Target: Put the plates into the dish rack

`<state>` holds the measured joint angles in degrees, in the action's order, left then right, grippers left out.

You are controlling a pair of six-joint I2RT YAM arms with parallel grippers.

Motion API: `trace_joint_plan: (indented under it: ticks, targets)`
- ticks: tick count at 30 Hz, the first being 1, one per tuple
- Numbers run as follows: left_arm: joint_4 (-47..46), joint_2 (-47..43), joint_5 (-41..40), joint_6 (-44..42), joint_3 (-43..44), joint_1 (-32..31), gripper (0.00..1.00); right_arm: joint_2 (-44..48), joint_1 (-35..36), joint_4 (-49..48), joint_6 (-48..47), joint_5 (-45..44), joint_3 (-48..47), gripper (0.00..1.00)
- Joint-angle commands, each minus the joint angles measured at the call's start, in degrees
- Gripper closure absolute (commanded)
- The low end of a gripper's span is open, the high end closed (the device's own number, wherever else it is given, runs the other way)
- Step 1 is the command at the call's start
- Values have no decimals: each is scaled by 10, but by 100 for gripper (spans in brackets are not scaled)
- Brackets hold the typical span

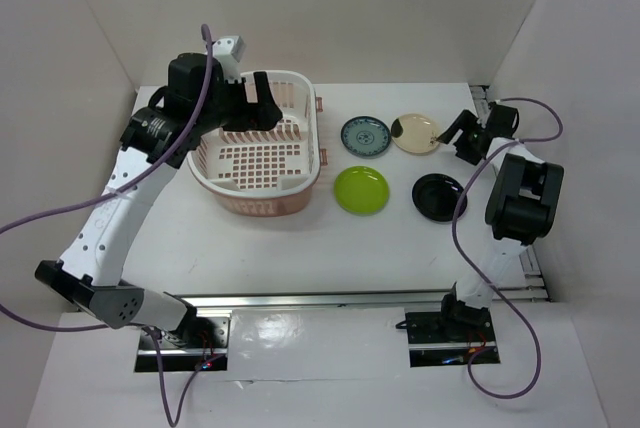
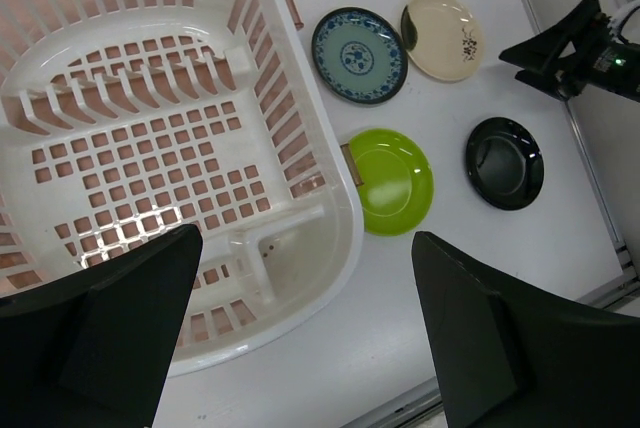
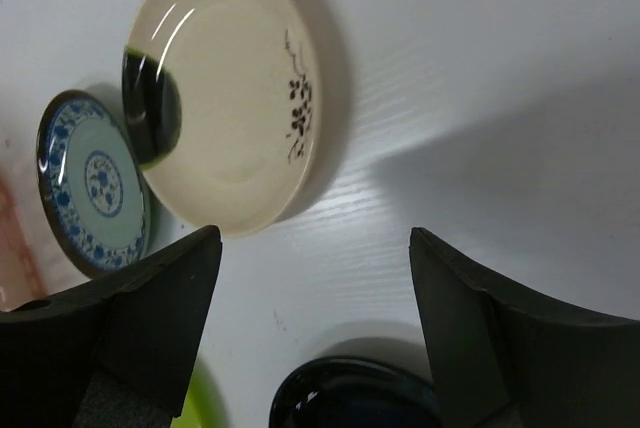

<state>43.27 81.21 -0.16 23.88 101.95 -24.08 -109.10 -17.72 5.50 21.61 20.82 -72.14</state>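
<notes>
The dish rack (image 1: 268, 203) sits on the white table (image 1: 330, 248) left of centre, its long sides running far to near, with the grid floor and upright divider ribs showing in the left wrist view. All four plates lie flat on the table to the right of it, in two rows. In the far row the blue-green patterned plate (image 1: 365, 135) is on the left and the cream plate (image 1: 416, 133) just beside it on the right. In the near row the lime green plate (image 1: 361, 190) is on the left and the glossy black plate (image 1: 438, 196) on the right, the two apart from each other. The green one lies close to the rack's right wall, by its small side handle. The left gripper (image 2: 308, 243) hangs above the rack's far half, its jaws spread wide with nothing between them – only the rack's rim and floor show below. The right gripper (image 3: 315, 238) is low over the table at the right edge of the cream plate, its fingers (image 3: 130, 328) parted and released, with bare table between them. Whether it touches the plate cannot be told. From that wrist the cream plate shows a dark patch on its rim and a small dark sprig mark – the patterned plate lies beyond it, and the black plate's rim is at the bottom edge of the view.
</notes>
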Motion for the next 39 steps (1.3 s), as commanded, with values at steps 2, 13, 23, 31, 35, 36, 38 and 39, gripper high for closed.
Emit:
trace_joint_plan:
  ticks: [2, 13, 23, 31, 35, 36, 38, 39]
  targets:
    - [-17, -21, 31, -18, 2, 2, 0, -41, -6, -37, -10, 8, -70, 20]
    - [-17, -9, 31, -30, 7, 2, 0, -154, 7, -3, -12, 19, -154, 30]
    - [-12, 22, 31, -30, 28, 2, 0, -215, 22, 2, -7, 34, -191, 43]
    - [-12, 33, 31, -30, 41, 2, 0, -239, 33, 2, -2, 24, -196, 53]
    - [-12, 33, 25, -35, 41, 2, 0, -250, 33, 26, 4, -6, -208, 71]
    - [-12, 33, 20, -35, 41, 2, 0, -250, 33, 32, 4, -13, -215, 77]
    - [-12, 33, 20, -35, 41, 2, 0, -257, 33, 50, 4, -31, -222, 91]
    - [-12, 33, 20, -35, 41, 2, 0, -257, 33, 56, 4, -38, -231, 98]
